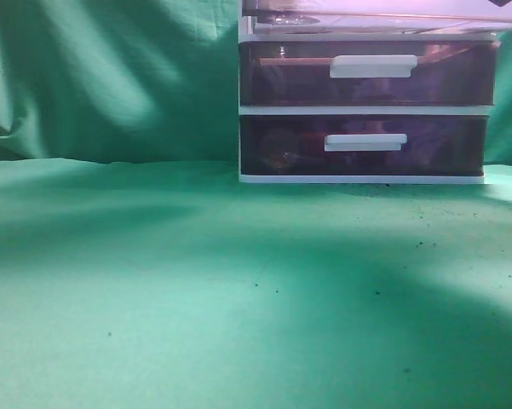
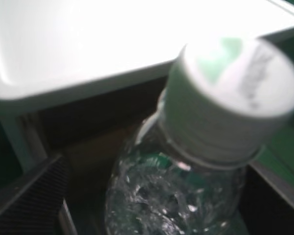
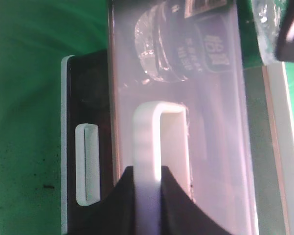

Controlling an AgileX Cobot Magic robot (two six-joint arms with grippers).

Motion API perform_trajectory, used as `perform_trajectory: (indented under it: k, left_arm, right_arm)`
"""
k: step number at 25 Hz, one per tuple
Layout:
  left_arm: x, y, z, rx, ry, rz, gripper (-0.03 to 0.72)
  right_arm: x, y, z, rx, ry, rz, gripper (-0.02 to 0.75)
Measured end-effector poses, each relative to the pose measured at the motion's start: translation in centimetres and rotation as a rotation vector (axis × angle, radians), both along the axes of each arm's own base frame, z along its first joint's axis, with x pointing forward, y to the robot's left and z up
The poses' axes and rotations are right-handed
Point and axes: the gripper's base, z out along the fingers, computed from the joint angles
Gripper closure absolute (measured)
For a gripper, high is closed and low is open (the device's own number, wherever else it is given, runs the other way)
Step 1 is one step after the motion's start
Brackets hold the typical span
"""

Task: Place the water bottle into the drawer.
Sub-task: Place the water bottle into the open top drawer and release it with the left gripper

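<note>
The water bottle [image 2: 176,196] is clear, with a white cap [image 2: 230,98], and fills the left wrist view just under the unit's white top [image 2: 88,54]. My left gripper [image 2: 156,215] is shut on it, with one black finger at the lower left. In the right wrist view the bottle [image 3: 181,44] shows through the translucent purple front of the top drawer [image 3: 215,147], inside it. My right gripper [image 3: 147,196] is shut on that drawer's white handle [image 3: 149,147]. In the exterior view only the pulled-out drawer's underside [image 1: 383,13] shows at the top edge. Neither gripper shows there.
The two lower purple drawers [image 1: 281,77] [image 1: 281,145] are closed, each with a white handle [image 1: 373,66]. The unit stands at the back right of a green cloth [image 1: 196,298]. A dark shape [image 3: 291,29] sits at the top right of the right wrist view.
</note>
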Motion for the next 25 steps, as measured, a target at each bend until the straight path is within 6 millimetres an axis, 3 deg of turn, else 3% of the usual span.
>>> perform_trajectory:
  k: [2,3,8,13,17,21,25]
  left_arm:
    - [0.1,-0.2,0.6,-0.043,-0.056,-0.018,0.044]
    - [0.1,-0.4,1.0,-0.069,-0.091,-0.029,0.092]
    - [0.3,-2.7,1.9,-0.258,-0.338,-0.137,0.092]
    - [0.9,-5.8,-0.9,-0.423,-0.504,-0.25,0.118]
    - [2.5,-7.7,-3.8,-0.524,-0.462,-0.298,0.118]
    - [2.7,-8.6,-3.6,-0.416,-0.505,-0.365,0.118]
    - [2.6,-7.4,-1.0,-0.126,-0.473,-0.258,0.118]
  right_arm:
    - [0.0,0.0,0.0,0.0,0.002,-0.001,0.657]
    - [0.0,0.0,0.0,0.002,0.003,-0.002,0.657]
    - [0.0,0.0,0.0,0.013,0.011,-0.006,0.657]
    - [0.0,0.0,0.0,0.023,0.018,-0.009,0.657]
    - [-0.1,0.0,0.0,0.027,0.019,-0.011,0.657]
    - [0.0,0.0,0.0,0.023,0.019,-0.012,0.657]
    - [-0.1,0.0,0.0,0.024,0.02,-0.013,0.657]
